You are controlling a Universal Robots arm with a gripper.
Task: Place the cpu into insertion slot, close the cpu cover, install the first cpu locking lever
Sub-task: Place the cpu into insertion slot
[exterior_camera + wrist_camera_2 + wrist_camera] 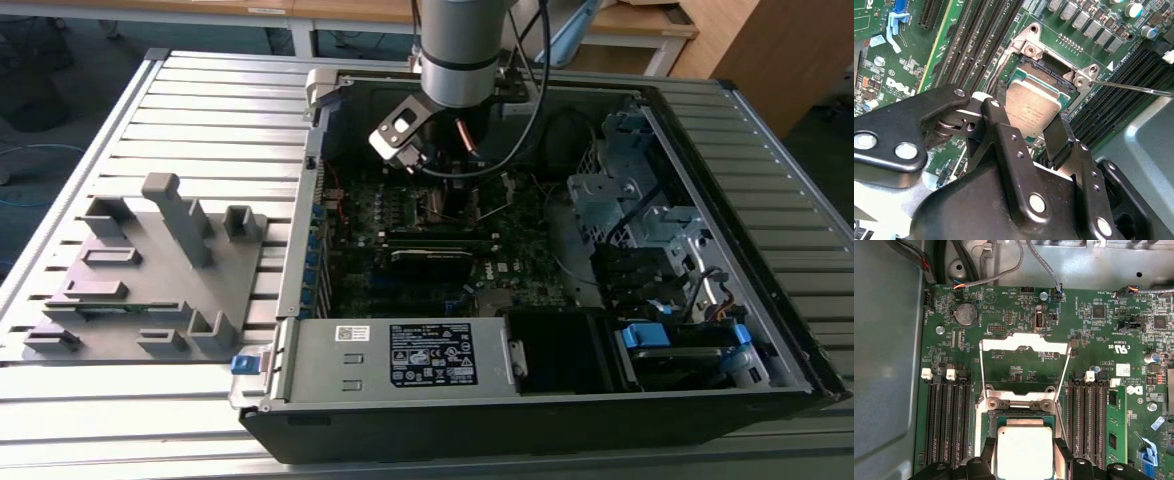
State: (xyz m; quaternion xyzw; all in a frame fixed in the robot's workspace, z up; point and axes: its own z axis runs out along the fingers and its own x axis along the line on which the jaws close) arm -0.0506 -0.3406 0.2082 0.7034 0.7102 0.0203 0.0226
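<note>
The cpu point(1024, 445), a flat square chip with a dull silver top, hangs just over the open insertion slot point(996, 421) on the green motherboard. My gripper point(1024, 454) is shut on it, with a black finger point(988, 456) pressed to each side. In the second wrist view the cpu point(1034, 102) looks slightly tilted above the socket's dark contact field point(1041, 67), between my gripper's point(1029, 114) fingers. The cpu cover point(1026, 343), a thin silver frame, stands swung open beyond the socket. A thin lever rod point(1134, 88) sticks out beside the socket. In the exterior view my gripper point(447, 192) reaches down into the open computer case point(747, 130).
Black memory slots point(949, 420) flank the socket on both sides. Cables point(1004, 265) run along the case wall behind the board. A power supply point(400, 355) and drive cage point(627, 200) crowd the case. A grey fixture block point(147, 270) lies on the ribbed table at the exterior view's left.
</note>
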